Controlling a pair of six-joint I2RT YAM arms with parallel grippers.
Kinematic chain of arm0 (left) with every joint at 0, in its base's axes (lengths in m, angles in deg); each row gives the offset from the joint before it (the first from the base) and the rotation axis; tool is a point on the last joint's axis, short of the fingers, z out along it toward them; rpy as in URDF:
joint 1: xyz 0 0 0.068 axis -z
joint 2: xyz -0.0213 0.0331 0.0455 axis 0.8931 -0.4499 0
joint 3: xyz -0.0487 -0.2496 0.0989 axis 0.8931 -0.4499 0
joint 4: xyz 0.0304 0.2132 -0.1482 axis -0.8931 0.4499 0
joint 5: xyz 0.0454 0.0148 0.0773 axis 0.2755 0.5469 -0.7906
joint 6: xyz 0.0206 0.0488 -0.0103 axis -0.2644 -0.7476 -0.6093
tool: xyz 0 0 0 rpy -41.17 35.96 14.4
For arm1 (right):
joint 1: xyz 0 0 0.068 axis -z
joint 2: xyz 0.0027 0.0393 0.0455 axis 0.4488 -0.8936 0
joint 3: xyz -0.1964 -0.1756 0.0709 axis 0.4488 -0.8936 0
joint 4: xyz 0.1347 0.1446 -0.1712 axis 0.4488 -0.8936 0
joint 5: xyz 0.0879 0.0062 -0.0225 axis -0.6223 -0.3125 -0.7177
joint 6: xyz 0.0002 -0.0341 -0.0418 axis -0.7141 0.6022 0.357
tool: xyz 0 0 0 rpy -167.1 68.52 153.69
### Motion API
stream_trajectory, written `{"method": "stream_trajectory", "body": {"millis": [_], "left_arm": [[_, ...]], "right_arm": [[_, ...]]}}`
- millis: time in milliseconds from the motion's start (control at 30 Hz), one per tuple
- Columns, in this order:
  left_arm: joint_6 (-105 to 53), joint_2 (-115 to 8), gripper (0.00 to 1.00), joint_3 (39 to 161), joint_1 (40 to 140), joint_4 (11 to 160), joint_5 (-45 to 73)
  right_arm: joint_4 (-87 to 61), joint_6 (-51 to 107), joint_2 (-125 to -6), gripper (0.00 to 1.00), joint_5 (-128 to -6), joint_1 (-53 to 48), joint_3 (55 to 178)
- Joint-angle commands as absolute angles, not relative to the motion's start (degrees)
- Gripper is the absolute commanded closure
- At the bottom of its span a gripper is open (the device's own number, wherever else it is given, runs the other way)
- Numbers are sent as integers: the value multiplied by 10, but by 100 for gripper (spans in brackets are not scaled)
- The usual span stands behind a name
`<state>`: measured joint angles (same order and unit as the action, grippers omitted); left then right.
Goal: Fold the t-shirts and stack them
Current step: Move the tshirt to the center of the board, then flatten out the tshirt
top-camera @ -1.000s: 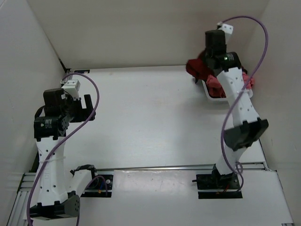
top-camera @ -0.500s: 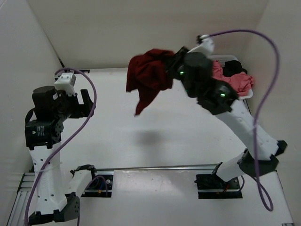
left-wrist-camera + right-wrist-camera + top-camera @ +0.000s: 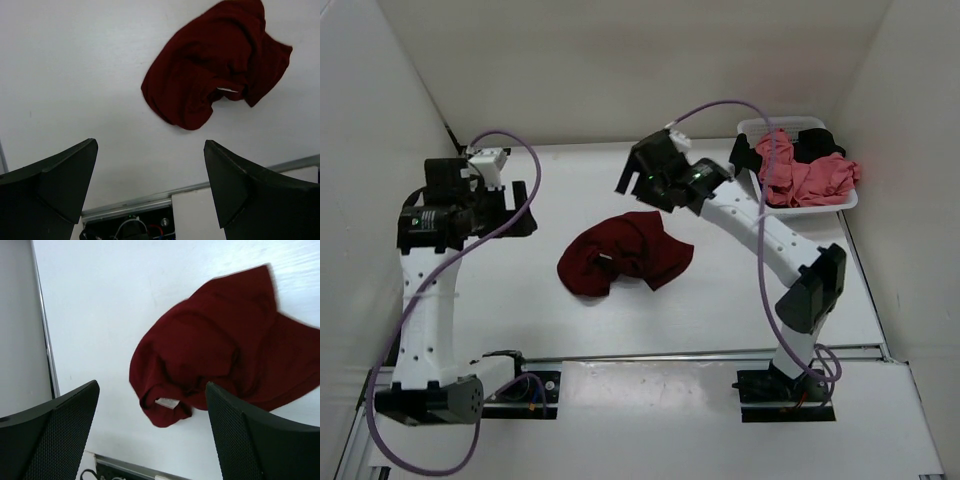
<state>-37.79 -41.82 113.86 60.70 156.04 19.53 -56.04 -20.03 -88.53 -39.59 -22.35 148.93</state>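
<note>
Both jaws stand wide apart, empty: left gripper (image 3: 150,145) at the table's (image 3: 720,310) nine o'clock, right gripper (image 3: 152,385) raised at twelve o'clock of the maroon shirt (image 3: 623,255), which lies crumpled mid-table, white label showing. The pink shirt (image 3: 815,180) and black shirt (image 3: 820,140) are heaped in the basket (image 3: 847,200) at two o'clock. White walls surround the table.

The left arm (image 3: 428,300) is standing tall from its base at the near-left corner, its long link rising almost straight up and its wrist bending over toward the right. The left claw (image 3: 150,150) is hanging with its two fingers (image 3: 60,180) spread wide and nothing between them. The right arm (image 3: 765,240) is reaching up and leftward from its base, with the elbow jutting out on the right and the forearm stretching toward the middle. The right claw (image 3: 152,390) is facing down, gaping just as wide and gripping nothing.
</note>
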Motion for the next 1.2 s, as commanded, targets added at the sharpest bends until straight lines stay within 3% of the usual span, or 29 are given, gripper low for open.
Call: {"method": "stream_trajectory", "body": {"millis": [0, 267, 333, 400, 467, 667, 900, 1000, 1133, 1167], "left_arm": [[-378, -442, 0, 1141, 638, 1590, 188], [-378, -430, 0, 1055, 690, 1558, 193], [-378, -436, 0, 1040, 730, 1558, 182], [-378, -436, 0, 1040, 736, 1558, 170], [-378, -426, 0, 1033, 736, 1551, 158], [-378, -380, 0, 961, 703, 1535, 120], [-378, -366, 0, 961, 670, 1535, 113], [-378, -366, 0, 967, 663, 1540, 113], [-378, -366, 0, 967, 650, 1540, 113], [-378, -366, 0, 967, 650, 1540, 113]], "right_arm": [[-590, -128, -822, 13, -460, -135, 1477], [-599, 23, -834, 14, -597, -48, 1277], [-564, 79, -834, 17, -619, -65, 1249], [-517, 154, -812, 17, -557, -134, 1218], [-512, 185, -812, 17, -515, -187, 1218], [-467, 186, -874, 17, -579, -204, 1224], [-474, 169, -987, 27, -572, -224, 1322], [-462, 164, -1012, 40, -566, -224, 1345], [-513, 164, -1033, 83, -559, -224, 1409], [-524, 164, -1033, 100, -559, -230, 1424]]}}
